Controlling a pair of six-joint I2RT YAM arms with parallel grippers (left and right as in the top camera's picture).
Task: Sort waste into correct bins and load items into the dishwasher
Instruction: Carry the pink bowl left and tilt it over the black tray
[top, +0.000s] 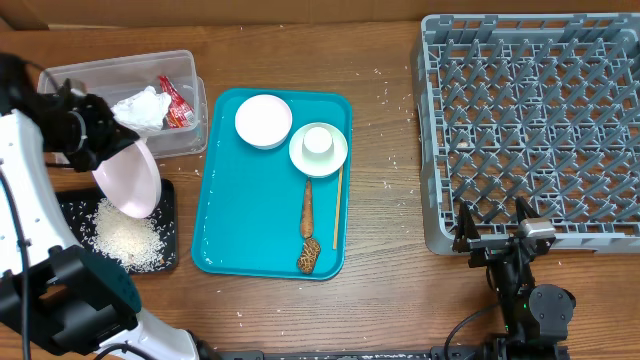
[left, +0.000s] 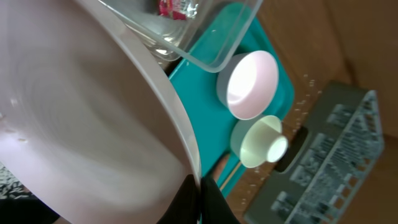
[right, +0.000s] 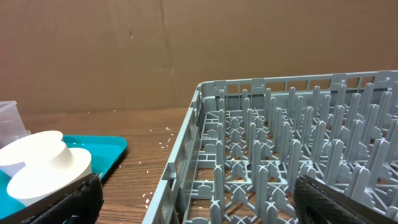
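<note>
Plate status: large plate (top: 130, 178) hangs steeply tilted, its low edge over the black tray (top: 170, 203), which carries a rice pile (top: 125, 238). Left gripper (top: 118, 140): jaws clamped on the plate's upper rim. The left wrist view shows the dark fingers (left: 217, 205) pinching that rim.

Clear tub (top: 120, 62) sits just behind the black tray and holds the crumpled napkin (top: 143, 108) and the red-and-white wrapper (top: 176, 103).

Teal tray (top: 235, 220), mid-bench, carries:
- bowl (top: 263, 120)
- small plate (top: 300, 160) with the cup (top: 317, 141) standing on it
- long brown scrap (top: 307, 207), with the lumpy scrap (top: 309, 257) just below it
- wooden stick (top: 338, 205), lying beside the long scrap and roughly parallel to it

Loose rice grains (top: 395, 160) lie scattered on the bench (top: 400, 300) between the teal tray and the dish rack (top: 530, 120).

Right gripper (top: 495, 222) is raised at the rack's near edge, well apart from the tray. Its jaws are spread wide and hold nothing.
</note>
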